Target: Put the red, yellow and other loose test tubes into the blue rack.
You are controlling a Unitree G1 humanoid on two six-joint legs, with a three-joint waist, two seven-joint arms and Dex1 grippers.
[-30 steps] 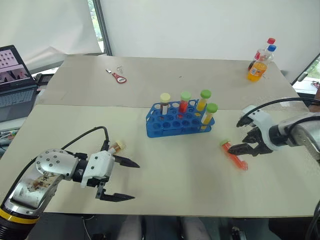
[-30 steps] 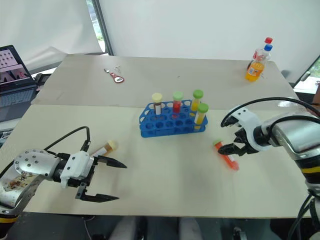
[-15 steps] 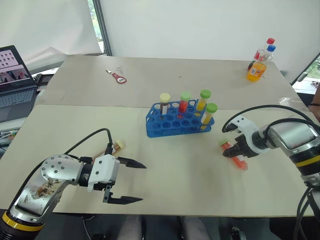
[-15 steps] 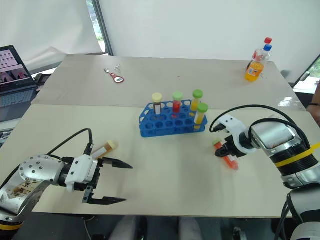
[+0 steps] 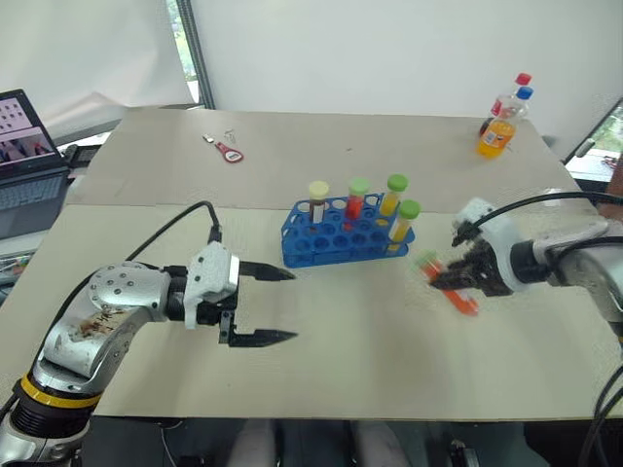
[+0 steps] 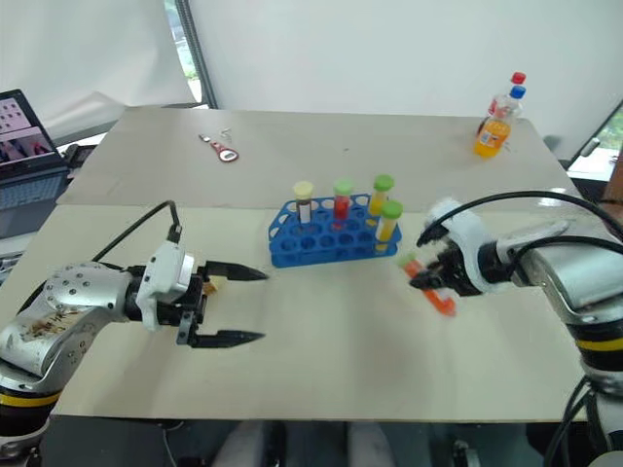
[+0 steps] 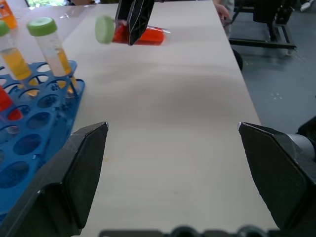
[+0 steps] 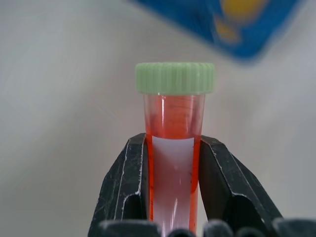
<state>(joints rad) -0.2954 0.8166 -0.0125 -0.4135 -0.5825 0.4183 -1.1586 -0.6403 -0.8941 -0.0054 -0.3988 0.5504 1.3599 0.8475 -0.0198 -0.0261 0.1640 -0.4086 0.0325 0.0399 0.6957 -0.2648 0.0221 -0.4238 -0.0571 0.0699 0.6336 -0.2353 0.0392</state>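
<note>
In the left eye view, the blue rack is seen at the centre of the frame on the pale table, with four capped tubes standing upright along its far rows; the right gripper is found right of centre, its jaws pinched on the red-orange tube, which is held tilted, green cap toward the rack, just right of it; the left gripper is placed left of centre with its jaws spread wide and nothing between them; a soda bottle stands at the upper right, a red opener lies at the upper left and a laptop sits at the left edge. In the left wrist view, the rack's corner is shown at the left edge with yellow tubes in it, and the red-orange tube is seen at the top, clamped by dark fingers. In the right wrist view, the red-orange tube is gripped at mid-frame between both fingers, cap up, the rack blurred at the upper right.
</note>
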